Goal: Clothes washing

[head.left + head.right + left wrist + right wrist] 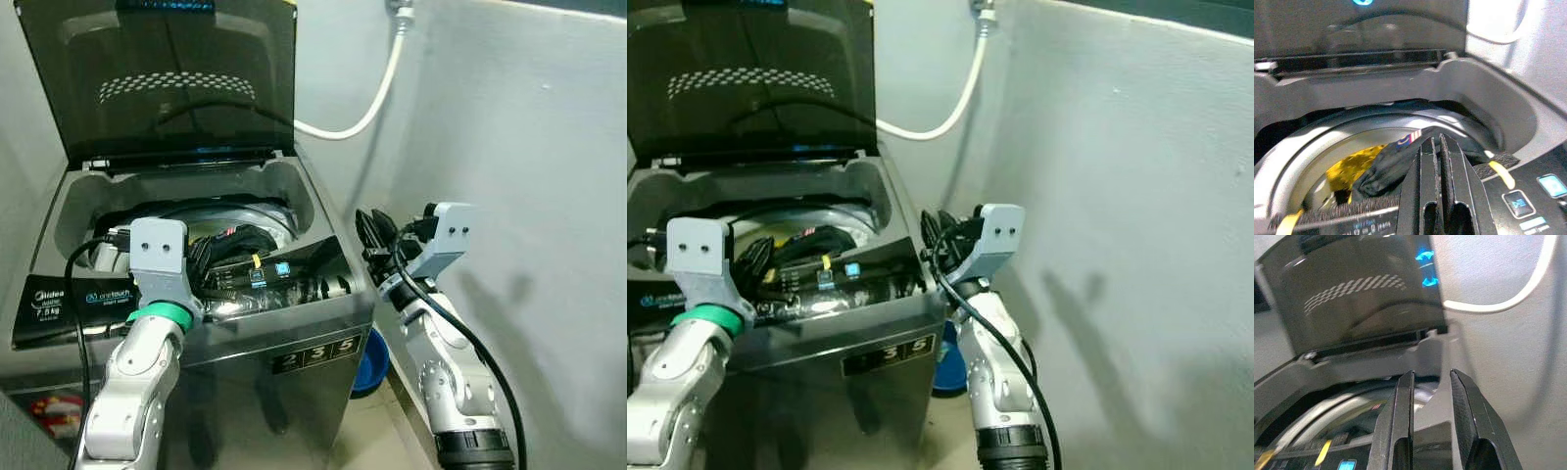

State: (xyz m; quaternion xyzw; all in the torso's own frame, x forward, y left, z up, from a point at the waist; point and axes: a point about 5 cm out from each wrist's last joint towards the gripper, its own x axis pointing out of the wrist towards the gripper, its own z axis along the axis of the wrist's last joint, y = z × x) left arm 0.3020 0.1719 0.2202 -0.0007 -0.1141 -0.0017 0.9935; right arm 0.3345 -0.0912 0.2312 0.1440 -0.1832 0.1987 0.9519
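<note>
A top-loading washing machine (313, 343) stands with its dark tinted lid (167, 78) raised upright at twelve o'clock. Inside the steel drum (1312, 156) lie two garments: one dark cloth (1383, 164) with a small striped patch, and one yellow cloth (1349, 166) beside it at nine o'clock. The left gripper (1439, 147) hangs over the drum's front edge, its two black fingers pressed together with nothing visibly between them, though the dark cloth lies close against the tips and contact is hard to judge. The right gripper (1431, 382) hovers at the machine's three o'clock side, fingers slightly parted and empty. One white hose (377, 93) loops along the wall. One blue basin (372, 360) sits on the floor, between machine and right arm.
</note>
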